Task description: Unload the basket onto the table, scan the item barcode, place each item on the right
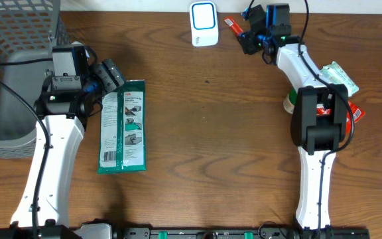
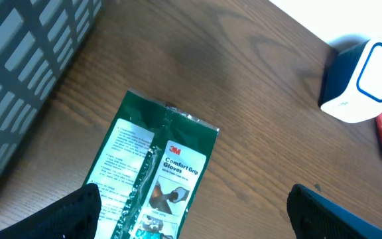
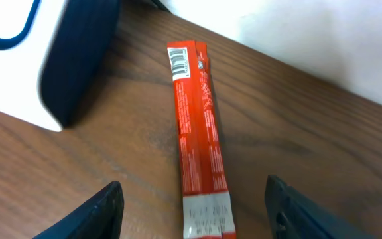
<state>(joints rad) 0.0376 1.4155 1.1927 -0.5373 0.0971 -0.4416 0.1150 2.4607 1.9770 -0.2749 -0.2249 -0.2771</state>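
Right hand [image 3: 194, 196]: jaws partly open, one finger on each side of the near end of the red stick packet [image 3: 197, 133], clear of it, gripping nothing. The packet lies flat at the tabletop's [image 1: 204, 133] far edge, just right of the white barcode scanner [image 1: 204, 23], printed barcode [image 3: 179, 63] at its far end. Left hand [image 2: 197, 212]: jaws wide open, empty, poised above the 3M Comfort Grip Gloves pack [image 2: 158, 179] on the left side.

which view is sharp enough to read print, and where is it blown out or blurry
Left wrist view: print on the glove packet reads clearly, top right corner washed out white; right wrist view: the red stick pack and its barcode are crisp, the scanner soft; overhead view: even light, print too small to read.
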